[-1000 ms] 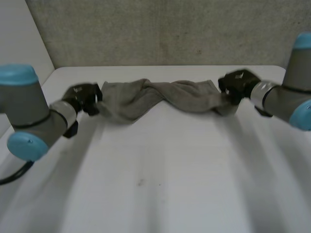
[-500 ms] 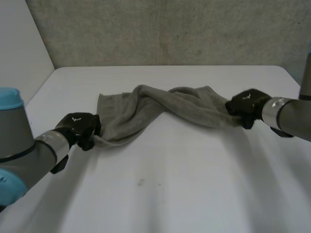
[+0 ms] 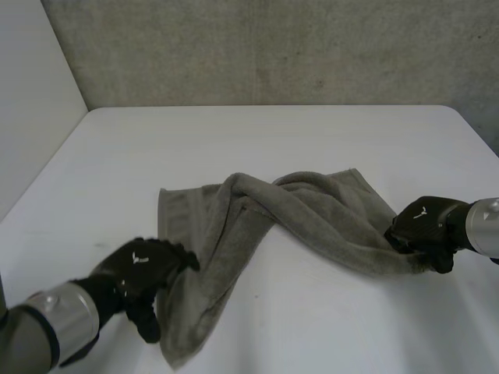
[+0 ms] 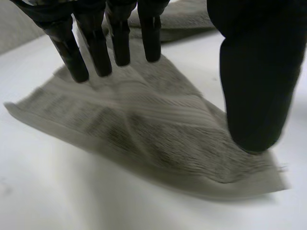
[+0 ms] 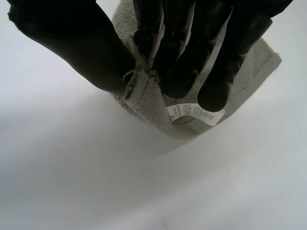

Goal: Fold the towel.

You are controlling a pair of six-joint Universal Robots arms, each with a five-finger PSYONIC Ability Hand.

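Towel (image 3: 312, 210): lying twisted across table (image 3: 312, 132). We are opening left hand (image 3: 140, 269) at its near-left corner and clamping right hand (image 3: 425, 226) on its right corner, beside label (image 5: 194, 114). Likely risk: twist is getting folded in, bunching layers; thin pinches slipping.

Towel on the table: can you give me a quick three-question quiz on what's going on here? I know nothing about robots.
1. True or false: the towel lies spread flat on the table.
2. What sits at the corner that the right hand pinches? A) a white label B) a button C) a zip
3. Fill in: the towel's end nearer the head camera is at the ____ hand.
Key: 1 false, it is twisted and bunched; 2 A; 3 left, the left hand.
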